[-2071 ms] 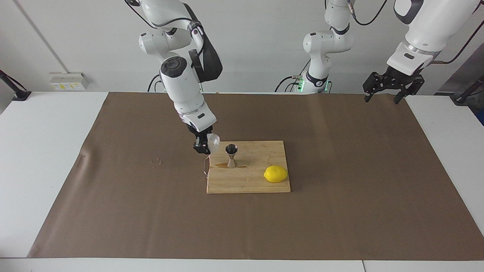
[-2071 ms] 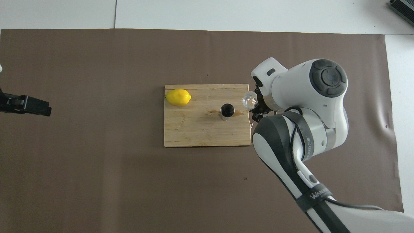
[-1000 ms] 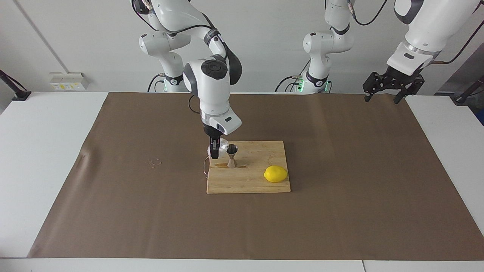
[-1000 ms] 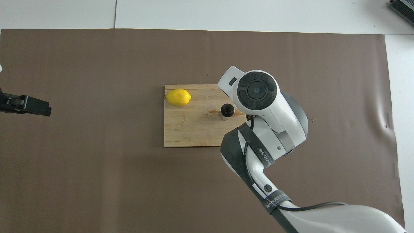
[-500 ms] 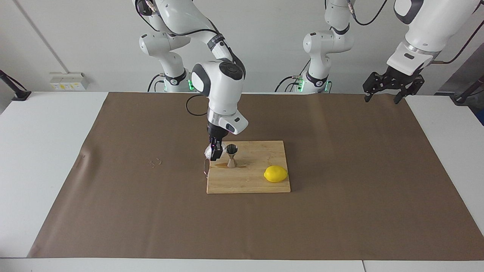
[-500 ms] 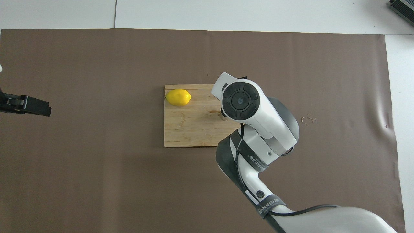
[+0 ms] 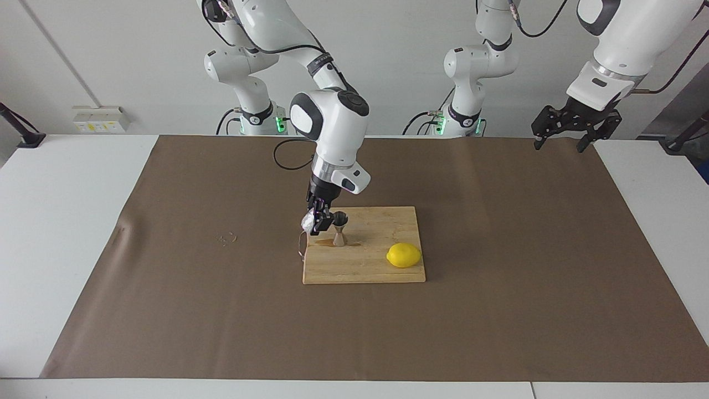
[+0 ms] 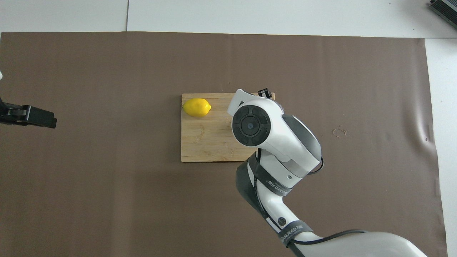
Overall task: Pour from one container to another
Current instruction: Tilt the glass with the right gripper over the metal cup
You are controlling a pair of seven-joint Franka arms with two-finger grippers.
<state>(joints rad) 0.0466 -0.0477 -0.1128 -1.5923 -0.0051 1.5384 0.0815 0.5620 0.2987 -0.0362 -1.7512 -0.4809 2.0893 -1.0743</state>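
your right gripper (image 7: 320,221) is clamped on the clear cup (image 7: 307,222), tipped right beside the jigger (image 7: 339,228) on the board (image 7: 365,266). overshoot the narrow mouth and it'll spill. left gripper (image 7: 565,133) waits, fingers apart.

Wooden cutting board (image 7: 382,266) at centre of brown mat (image 7: 498,310), which covers most of the white table (image 7: 61,233). Yellow lemon (image 7: 404,255) on board, approx 4 o'clock from board centre in facing view, w/ a brownish wet stain (image 7: 324,242) at approx 9 o'clock. Small scuff (image 7: 226,239) on mat, 9 o'clock off the board.
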